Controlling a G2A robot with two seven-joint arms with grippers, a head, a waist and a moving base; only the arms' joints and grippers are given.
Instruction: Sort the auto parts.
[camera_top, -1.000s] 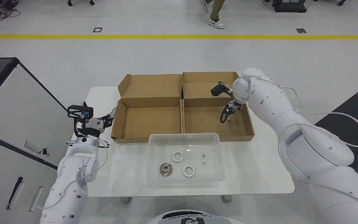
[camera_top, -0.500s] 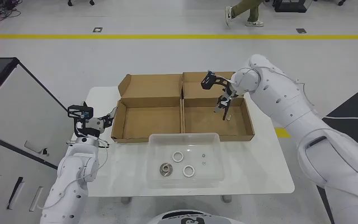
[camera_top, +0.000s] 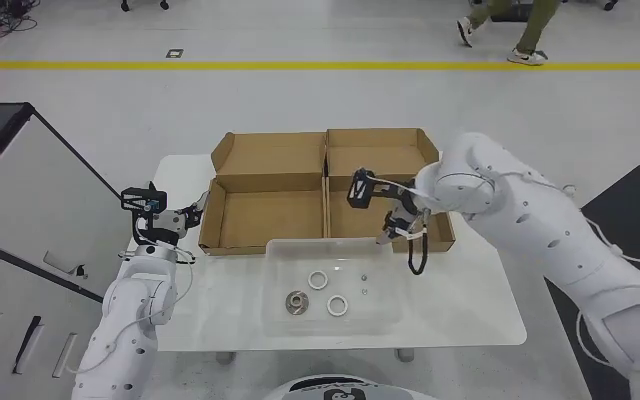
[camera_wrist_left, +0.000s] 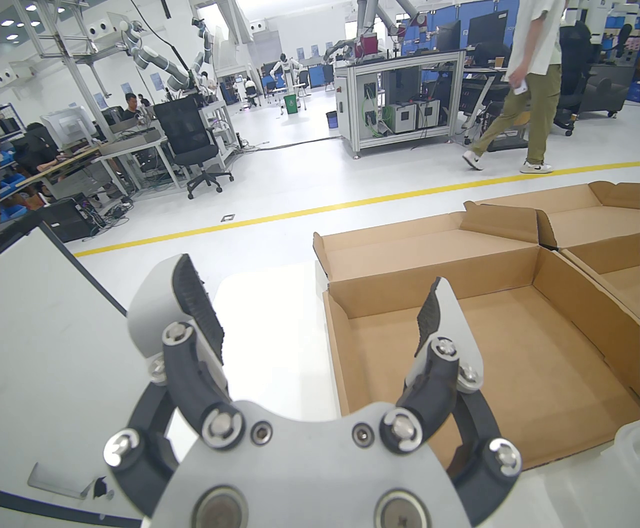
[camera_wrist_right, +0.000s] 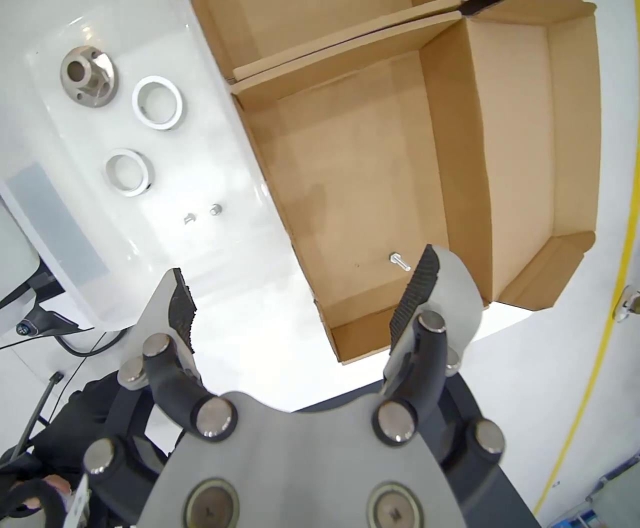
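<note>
The right gripper (camera_wrist_right: 305, 277) is hanging with its jaws spread wide and nothing between them, over the near wall of the right cardboard box (camera_top: 350, 218), beside the clear bin's (camera_top: 325, 241) far right corner. Its wrist view is showing a small bolt (camera_wrist_right: 400, 261) lying on that box's floor close to the right wall; from above, the arm is covering that spot. In the bin a metal flange (camera_top: 296, 299), two white rings (camera_top: 318, 280) and two tiny parts (camera_top: 364, 277) are lying, the tiny ones too small to identify. The left gripper (camera_wrist_left: 315, 282), also gaping wide and empty, is hovering at the table's (camera_top: 470, 300) left edge beside the left box (camera_wrist_left: 475, 350).
</note>
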